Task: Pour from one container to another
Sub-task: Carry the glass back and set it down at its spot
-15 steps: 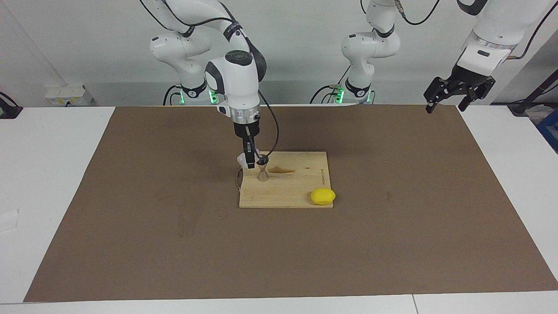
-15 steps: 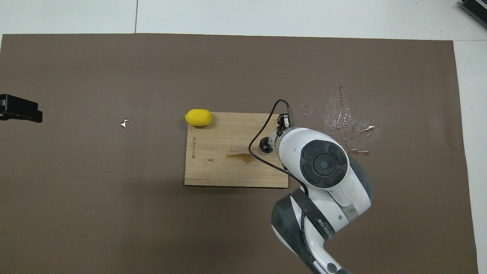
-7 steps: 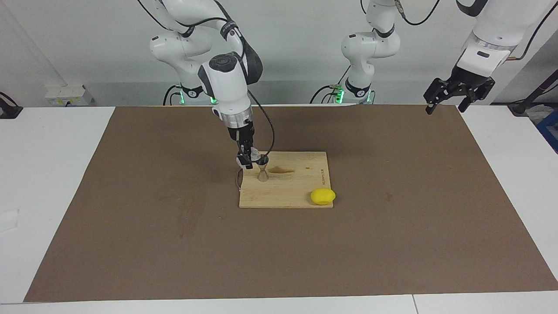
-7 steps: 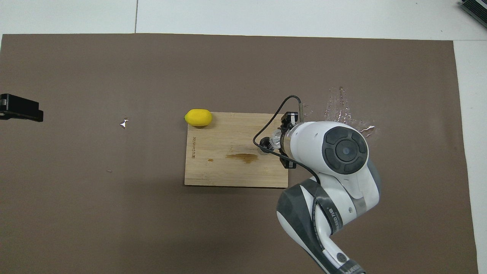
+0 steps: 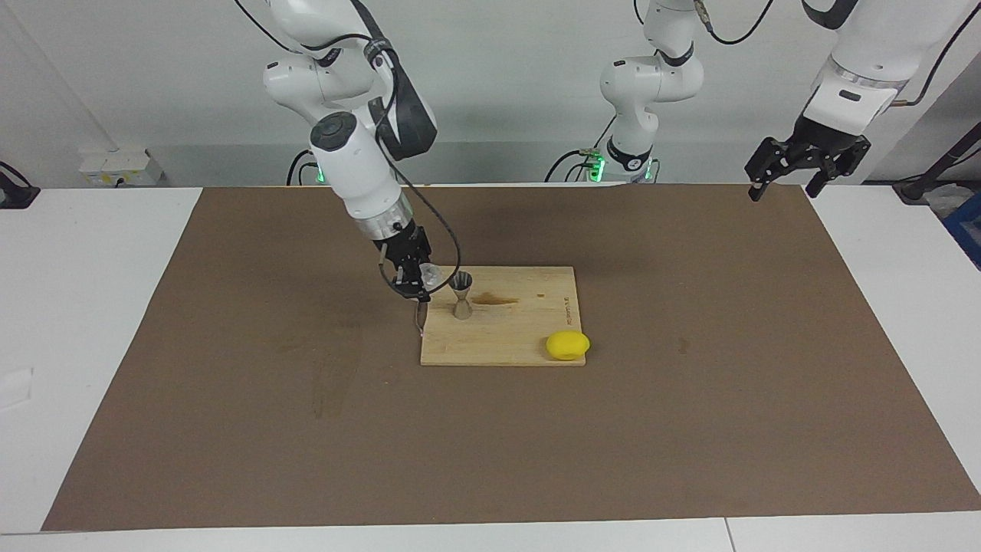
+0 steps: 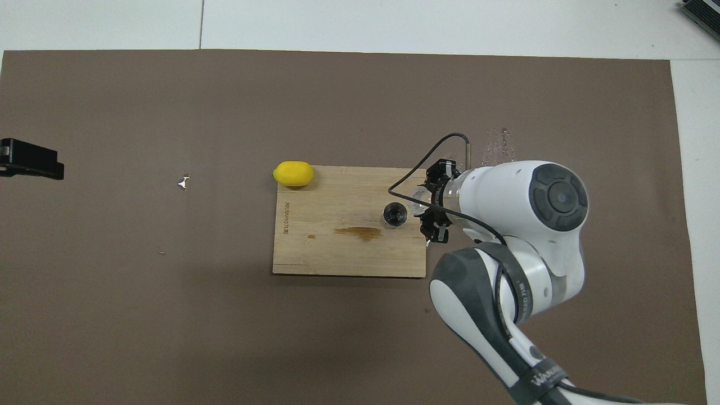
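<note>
A small metal jigger (image 5: pixel 461 295) (image 6: pixel 395 215) stands upright on the wooden board (image 5: pixel 506 333) (image 6: pixel 337 256), near the board's edge toward the right arm's end. My right gripper (image 5: pixel 421 279) (image 6: pixel 431 201) comes in slanted and is shut on the clear glass tumbler (image 5: pixel 431 274) (image 6: pixel 419 198). The tumbler hangs tilted just beside the jigger's upper cup, over the board's edge. My left gripper (image 5: pixel 805 165) (image 6: pixel 28 160) waits raised and open over the mat's corner at the left arm's end, holding nothing.
A yellow lemon (image 5: pixel 568 345) (image 6: pixel 293 173) lies at the board's corner farthest from the robots. A brown stain (image 5: pixel 494 300) marks the board beside the jigger. Wet patches (image 6: pixel 500 149) glisten on the brown mat toward the right arm's end.
The right arm has swung from upright over the jigger to a slant, carrying the tumbler off the jigger toward the right arm's end. The jigger now shows fully. The left arm is still.
</note>
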{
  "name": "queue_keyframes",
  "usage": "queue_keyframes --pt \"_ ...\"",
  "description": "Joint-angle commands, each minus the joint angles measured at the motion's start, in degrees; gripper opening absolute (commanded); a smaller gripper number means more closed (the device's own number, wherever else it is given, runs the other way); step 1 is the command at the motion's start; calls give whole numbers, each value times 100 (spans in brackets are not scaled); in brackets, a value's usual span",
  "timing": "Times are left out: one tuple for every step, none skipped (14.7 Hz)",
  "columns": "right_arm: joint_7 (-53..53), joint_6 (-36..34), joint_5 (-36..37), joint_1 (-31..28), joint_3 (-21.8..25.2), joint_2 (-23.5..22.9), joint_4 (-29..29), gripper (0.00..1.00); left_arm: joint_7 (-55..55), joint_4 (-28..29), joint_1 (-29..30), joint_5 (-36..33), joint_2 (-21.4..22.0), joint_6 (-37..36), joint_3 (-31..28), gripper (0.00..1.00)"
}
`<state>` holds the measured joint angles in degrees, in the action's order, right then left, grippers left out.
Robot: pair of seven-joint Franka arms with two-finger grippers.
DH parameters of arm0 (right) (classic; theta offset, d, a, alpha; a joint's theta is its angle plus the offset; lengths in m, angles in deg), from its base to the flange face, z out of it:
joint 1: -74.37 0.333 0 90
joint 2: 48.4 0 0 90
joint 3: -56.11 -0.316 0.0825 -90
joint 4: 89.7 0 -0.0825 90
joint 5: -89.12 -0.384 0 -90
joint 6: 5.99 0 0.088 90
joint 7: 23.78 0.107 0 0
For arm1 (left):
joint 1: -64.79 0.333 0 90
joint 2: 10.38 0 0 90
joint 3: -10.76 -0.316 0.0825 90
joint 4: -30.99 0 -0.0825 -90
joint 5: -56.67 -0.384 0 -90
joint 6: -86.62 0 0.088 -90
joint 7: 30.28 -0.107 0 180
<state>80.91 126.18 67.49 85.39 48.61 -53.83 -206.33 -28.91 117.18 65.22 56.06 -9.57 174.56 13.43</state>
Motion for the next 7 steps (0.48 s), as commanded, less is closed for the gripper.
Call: queue_keyframes --pt "-999 -287 -867 -643 -58 -80 -18 0 65 213 -8 -88 166 136 -11 100" --pt "-1368 -393 -1113 -863 -50 -142 -26 0 65 213 -8 -88 166 127 -11 100" --pt "-1729 -429 -1290 -1082 -50 -238 -35 0 65 213 -8 -88 166 136 -11 100" --pt "-2072 -455 -1431 -1276 -58 -352 -35 0 74 213 -8 -88 166 136 -11 100" --pt "-2319 -499 -1528 -1408 -50 -449 -35 0 74 213 -8 -88 166 136 -11 100" --pt "-2600 -534 -1616 -1575 -58 -537 -35 0 83 213 -16 -88 166 136 -11 100" --pt "-2855 -543 -1686 -1716 -50 -608 -44 0 74 213 -16 -88 166 136 -11 100"
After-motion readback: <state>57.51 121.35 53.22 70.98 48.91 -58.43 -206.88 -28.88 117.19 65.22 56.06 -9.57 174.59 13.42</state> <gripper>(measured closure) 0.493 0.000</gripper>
